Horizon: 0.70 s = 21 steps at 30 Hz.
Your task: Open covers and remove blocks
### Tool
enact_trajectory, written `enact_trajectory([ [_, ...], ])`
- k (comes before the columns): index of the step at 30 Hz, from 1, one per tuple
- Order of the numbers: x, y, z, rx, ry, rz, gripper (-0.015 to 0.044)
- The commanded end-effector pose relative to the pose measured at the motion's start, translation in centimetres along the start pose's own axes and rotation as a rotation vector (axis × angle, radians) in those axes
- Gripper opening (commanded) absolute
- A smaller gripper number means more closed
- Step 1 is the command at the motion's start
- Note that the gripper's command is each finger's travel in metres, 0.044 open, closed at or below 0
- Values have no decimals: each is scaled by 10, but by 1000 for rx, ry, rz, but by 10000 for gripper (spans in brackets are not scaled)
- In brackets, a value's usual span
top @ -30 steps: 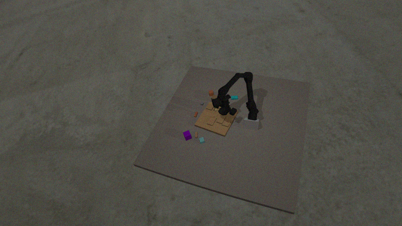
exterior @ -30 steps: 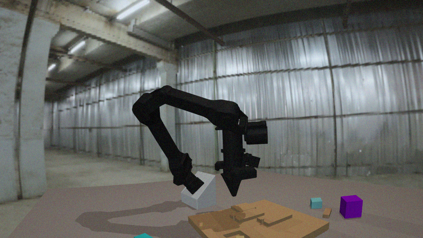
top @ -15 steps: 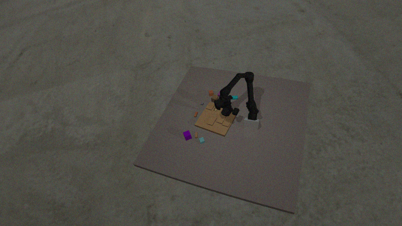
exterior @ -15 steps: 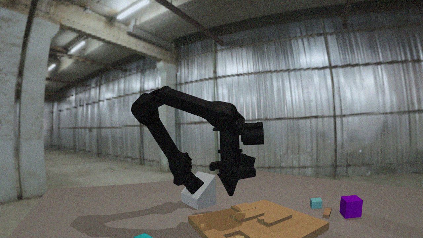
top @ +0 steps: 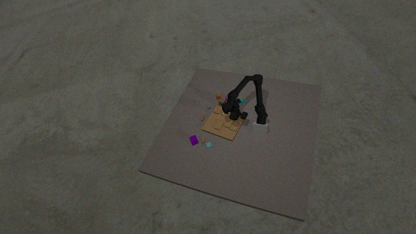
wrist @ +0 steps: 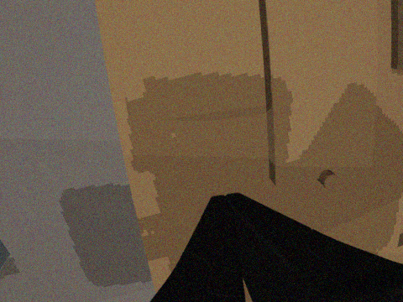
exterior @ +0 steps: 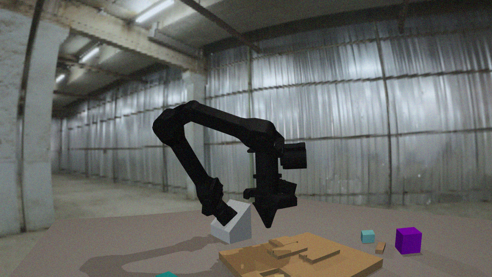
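Here we go, with the broad surface [top: 261,174] [exterior: 137,224] [wrist: 42,105] carrying everything. Over it we've got the black arm [top: 258,90] [exterior: 220,120], bent high and reaching left from its pale wedge-shaped base, and below its wrist lies the wooden board [top: 209,125] [exterior: 357,258] [wrist: 189,33], flat on the surface. The base [top: 259,128] [exterior: 241,225] sits right of the board, apart from it. Now the tool [top: 234,115] [exterior: 268,226] [wrist: 225,208]: clenched, nothing in its grasp, pointing down above the board. We count 3 flat covers [top: 228,124] [exterior: 288,251] towards the board's near right part, and another cover [top: 217,110] at its far left. How far each is open, we can't tell.

Out on the surface, near left, we spot the purple cube [top: 194,140] [exterior: 408,240]. Beyond the board's far side come a brown block [top: 221,101], an orange block [top: 218,96] and a teal block [top: 242,100] [exterior: 166,274], with a magenta piece [top: 226,97] half hidden by the arm. Back near, a pale cyan cube [top: 208,145] [exterior: 367,236]! On the board, we see a pale yellow block [exterior: 279,275] in an open well. Smallest, 2 strips: a tan strip [top: 203,139] [exterior: 380,247] between the purple and cyan cubes, and an orange strip [top: 202,118] left of the board.
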State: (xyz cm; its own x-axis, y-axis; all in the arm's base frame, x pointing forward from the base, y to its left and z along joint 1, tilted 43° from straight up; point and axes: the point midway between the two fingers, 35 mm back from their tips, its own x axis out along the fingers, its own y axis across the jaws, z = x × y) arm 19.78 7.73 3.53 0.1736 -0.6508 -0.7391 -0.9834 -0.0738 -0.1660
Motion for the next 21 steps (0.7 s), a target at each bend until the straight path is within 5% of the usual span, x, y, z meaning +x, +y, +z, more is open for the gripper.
enact_trajectory([
  [1, 0, 1, 0, -6, -3, 3, 0],
  [21, 12, 0, 1, -6, -4, 3, 0],
])
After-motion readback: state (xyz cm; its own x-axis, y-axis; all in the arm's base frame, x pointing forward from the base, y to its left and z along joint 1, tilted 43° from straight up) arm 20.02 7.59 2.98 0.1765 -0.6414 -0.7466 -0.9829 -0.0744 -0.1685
